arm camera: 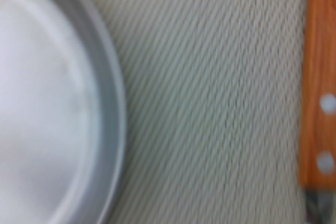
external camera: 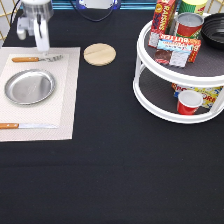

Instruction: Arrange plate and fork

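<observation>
The robot's gripper (external camera: 42, 46) hangs just above the fork (external camera: 36, 59), which lies flat on the pale placemat (external camera: 67, 100) along the far rim of the plate (external camera: 29, 86); from here I cannot tell whether it is open or closed. The fork looks light, stiff and thin, best pinched across its wooden handle. The plate looks smooth and slippery, offering only its raised rim.
</observation>
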